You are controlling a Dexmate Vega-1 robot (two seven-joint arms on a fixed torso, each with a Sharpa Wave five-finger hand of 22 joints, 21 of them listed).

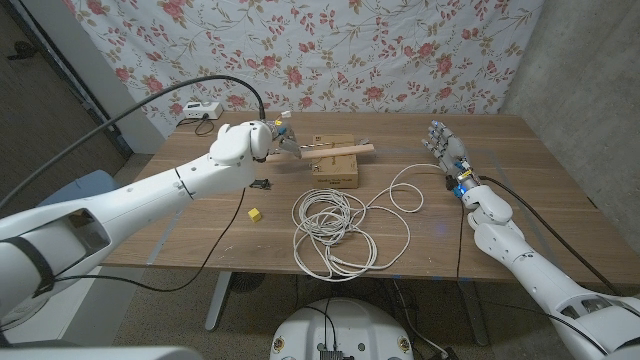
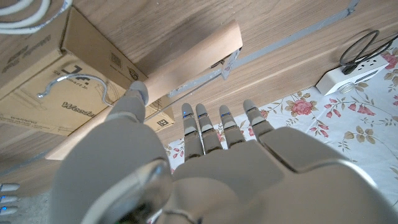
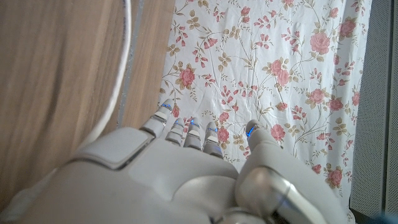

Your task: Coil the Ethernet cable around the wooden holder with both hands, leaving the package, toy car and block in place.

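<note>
Left hand [image 1: 268, 137] at upper centre-left of the head view, beside the near end of the wooden holder [image 1: 330, 152]; whether its fingers [image 2: 203, 127] grip the stick, cannot tell; holder lies across the cardboard package [image 1: 335, 163]. Ethernet cable [image 1: 330, 222] lies in loose white coils at centre frame, one loop trailing right toward the right hand [image 1: 443, 148]; that hand stands upright, fingers apart, holding nothing. Yellow block [image 1: 255, 214] left of the coils; small dark toy car [image 1: 262, 184] above it.

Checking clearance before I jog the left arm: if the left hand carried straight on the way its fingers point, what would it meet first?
Probably the wooden holder: the left hand has its fingers reaching just short of that stick, which lies across the cardboard package. Depth is unclear, so it may already be touching.
</note>
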